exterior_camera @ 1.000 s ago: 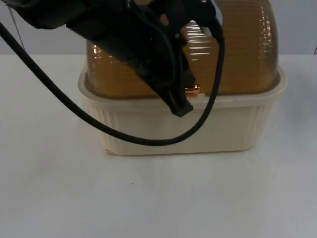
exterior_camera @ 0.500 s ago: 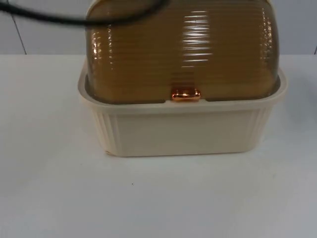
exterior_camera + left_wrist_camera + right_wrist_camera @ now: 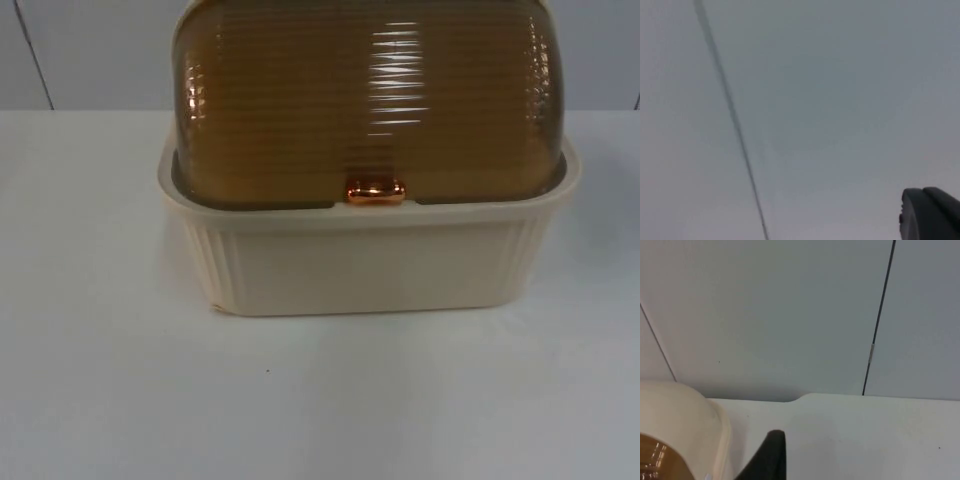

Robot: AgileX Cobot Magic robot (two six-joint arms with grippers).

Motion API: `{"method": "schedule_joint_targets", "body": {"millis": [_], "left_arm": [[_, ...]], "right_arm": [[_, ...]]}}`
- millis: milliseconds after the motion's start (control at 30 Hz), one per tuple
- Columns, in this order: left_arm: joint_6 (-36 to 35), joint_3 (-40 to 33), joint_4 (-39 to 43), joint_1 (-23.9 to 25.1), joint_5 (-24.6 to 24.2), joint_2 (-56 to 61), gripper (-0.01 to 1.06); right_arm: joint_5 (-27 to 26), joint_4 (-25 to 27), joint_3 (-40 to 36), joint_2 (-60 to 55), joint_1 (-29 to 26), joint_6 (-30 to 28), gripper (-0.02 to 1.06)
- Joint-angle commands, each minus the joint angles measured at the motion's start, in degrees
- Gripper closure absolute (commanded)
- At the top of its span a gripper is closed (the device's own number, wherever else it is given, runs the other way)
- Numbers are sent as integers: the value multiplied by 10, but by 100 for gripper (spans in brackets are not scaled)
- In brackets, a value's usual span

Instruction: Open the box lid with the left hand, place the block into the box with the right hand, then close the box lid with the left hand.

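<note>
Firstly, left gripper (image 3: 930, 215): raised off the table, pointed at the grey wall (image 3: 840, 100). Faces one dark seam (image 3: 730, 110) running slantwise across that wall. Grips nothing that can be seen. Cannot tell how wide it stands.

Next, right gripper (image 3: 767, 457): out of the top view, off to the right of the box (image 3: 685, 410). Not touching the box, as far as can be judged. Cannot tell its width either; holds nothing visible. Looks past the table's far edge to the wall, with a vertical seam (image 3: 880, 325) there. Catches a sliver of the amber lid (image 3: 652, 460) under the cream rim.

From the top view:
- Cream box (image 3: 370, 265) on the table, towards the wall, roughly centred. Ribbed at the front corners, rim flared outward.
- Domed lid (image 3: 370, 100), amber, see-through and finely ribbed, lowered fully. Lower edge seated inside the rim all along the front.
- Small copper latch (image 3: 376, 192) at the front middle of the lid, resting right on the rim.
- Cannot make out any contents through the tinted ribs.
- One tiny dark speck (image 3: 267, 371) on the table in front of the box, well apart from it.
</note>
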State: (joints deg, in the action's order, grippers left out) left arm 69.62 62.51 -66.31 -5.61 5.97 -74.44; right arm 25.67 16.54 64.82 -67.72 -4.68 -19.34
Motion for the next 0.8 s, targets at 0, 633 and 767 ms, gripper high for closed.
{"method": "schedule_joint_targets", "body": {"millis": [0,633,767], "left_arm": [[-5,-20,-23,41,-79,2,105],[-503,-8,441,91,-329,-28,105],[-553,54,553,78,-402,-59,105]], "right_arm": [[-7,3,3,4,-2,-1,0],[0,5,3,4,-2,0,0],[0,5,3,4,-2,0,0]]}}
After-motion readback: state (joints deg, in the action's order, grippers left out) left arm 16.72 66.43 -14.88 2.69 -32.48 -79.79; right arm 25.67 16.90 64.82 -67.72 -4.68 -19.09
